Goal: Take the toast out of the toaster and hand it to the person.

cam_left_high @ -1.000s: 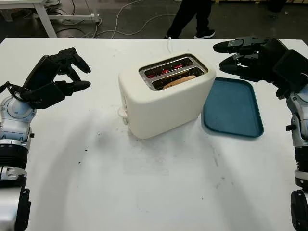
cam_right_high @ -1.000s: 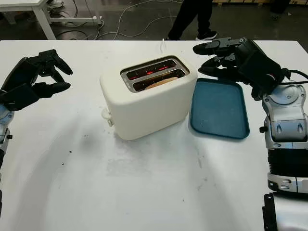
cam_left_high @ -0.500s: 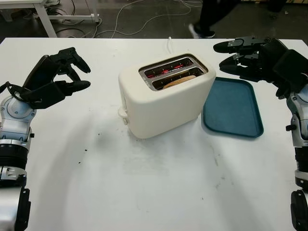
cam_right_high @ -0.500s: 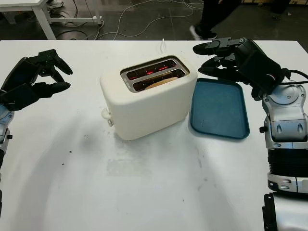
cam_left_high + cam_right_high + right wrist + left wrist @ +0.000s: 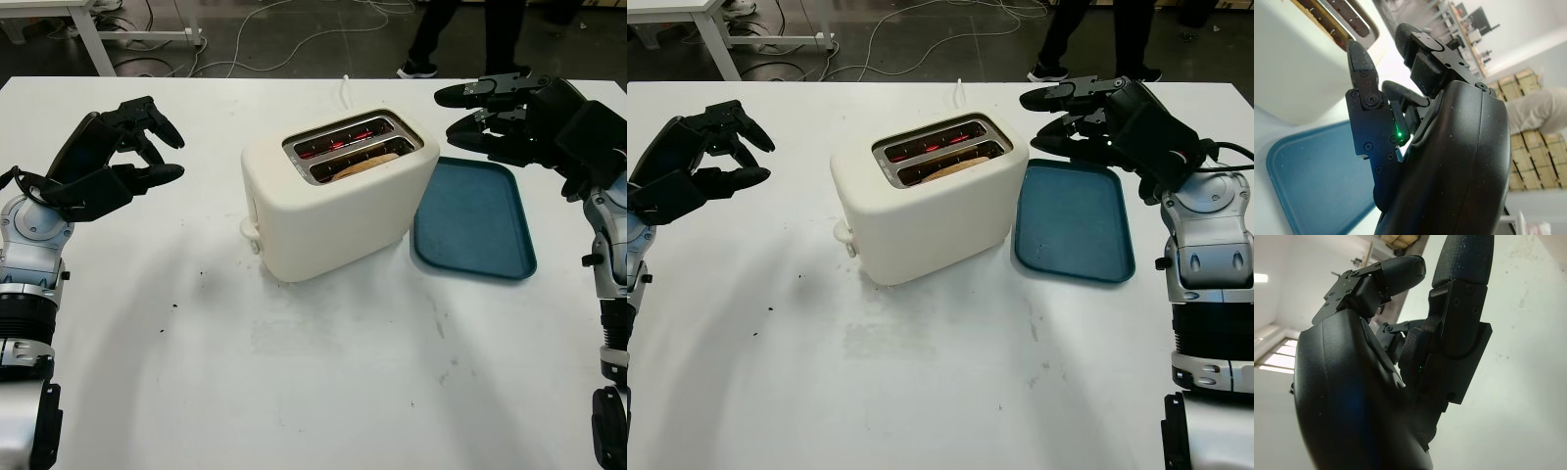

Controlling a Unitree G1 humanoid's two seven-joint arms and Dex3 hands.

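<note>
Person (image 5: 470, 34) is walking right past the far edge; arms unchanged; left hand (image 5: 113, 162) released, hovering left; right hand (image 5: 505, 117) released above the blue tray (image 5: 475, 230); toast (image 5: 367, 164) sitting in the toaster (image 5: 333, 196) near slot, grab pending.

Toast (image 5: 367, 164) mostly sunk inside toaster (image 5: 333, 211); person (image 5: 470, 34) cut at legs

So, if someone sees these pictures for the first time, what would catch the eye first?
Probably the cream toaster in the middle of the white table, its far slot glowing red and toast sitting in the near slot. Next, the two black hands raised on either side: the left hand, nearly closed, and the right hand, open above the far end of the blue tray.
</note>
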